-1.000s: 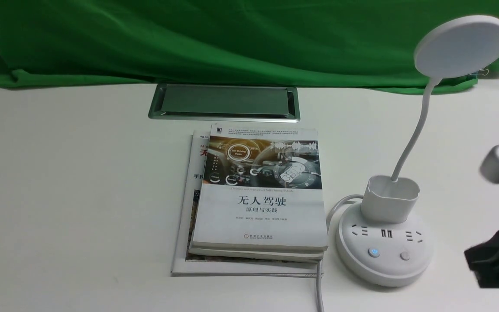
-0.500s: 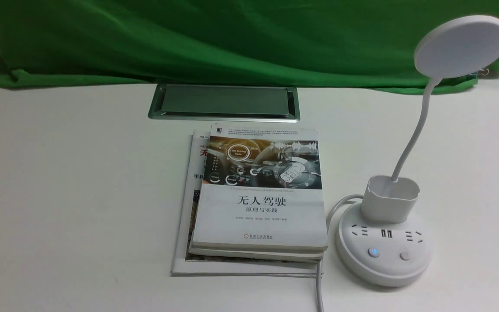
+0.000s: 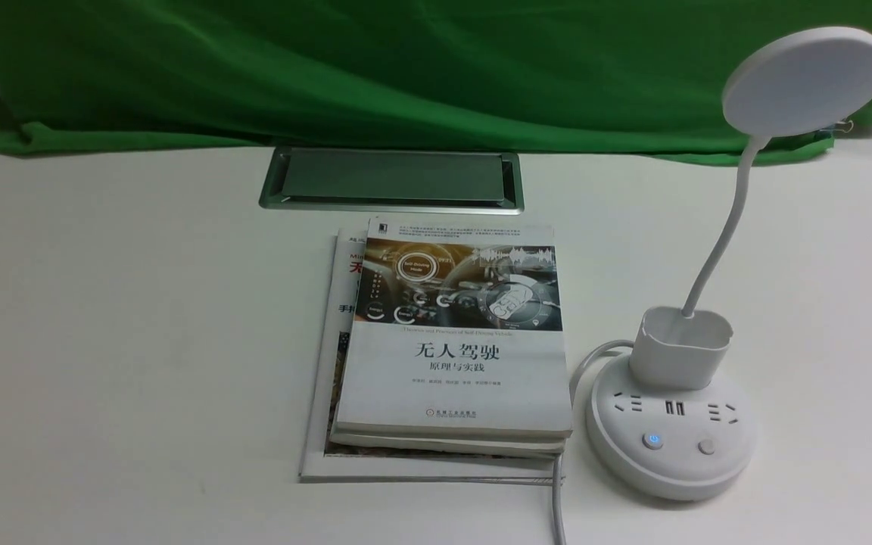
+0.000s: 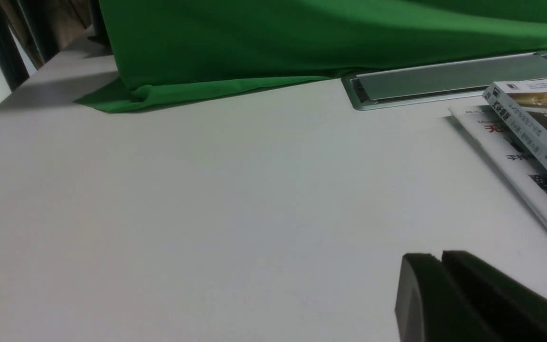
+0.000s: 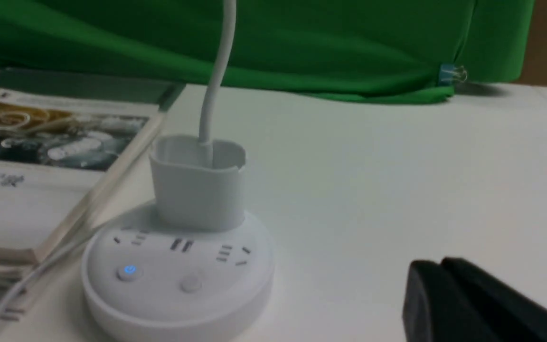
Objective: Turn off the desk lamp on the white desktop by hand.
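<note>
White desktop bears the lamp near its right front edge, beside stacked books. Left gripper and right gripper show fingers pressed together, holding nothing.

The desk lamp is white all over, with one button glowing blue and the other button plain grey-white. The desktop is matte white, its cable hatch silver-grey. The backdrop cloth is bright green. The top book has a white cover with a dark, orange-tinged dashboard photo and black characters. The right gripper is black.
</note>
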Robot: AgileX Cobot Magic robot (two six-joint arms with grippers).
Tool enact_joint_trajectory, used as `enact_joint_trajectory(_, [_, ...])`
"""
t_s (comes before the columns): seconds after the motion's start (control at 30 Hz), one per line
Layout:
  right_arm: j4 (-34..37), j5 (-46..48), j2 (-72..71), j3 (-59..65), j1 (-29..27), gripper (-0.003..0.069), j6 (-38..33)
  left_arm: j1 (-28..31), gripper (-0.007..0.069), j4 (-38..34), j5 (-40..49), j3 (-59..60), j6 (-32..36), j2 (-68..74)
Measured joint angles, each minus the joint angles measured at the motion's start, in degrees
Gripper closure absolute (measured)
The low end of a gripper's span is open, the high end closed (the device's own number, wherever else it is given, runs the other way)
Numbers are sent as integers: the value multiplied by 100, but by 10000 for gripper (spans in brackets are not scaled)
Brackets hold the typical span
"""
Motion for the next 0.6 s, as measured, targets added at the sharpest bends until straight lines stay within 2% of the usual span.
enact_joint_trajectory(0.6, [0,57,-5,0,64,596,5,0,605,0,12,0,7,0])
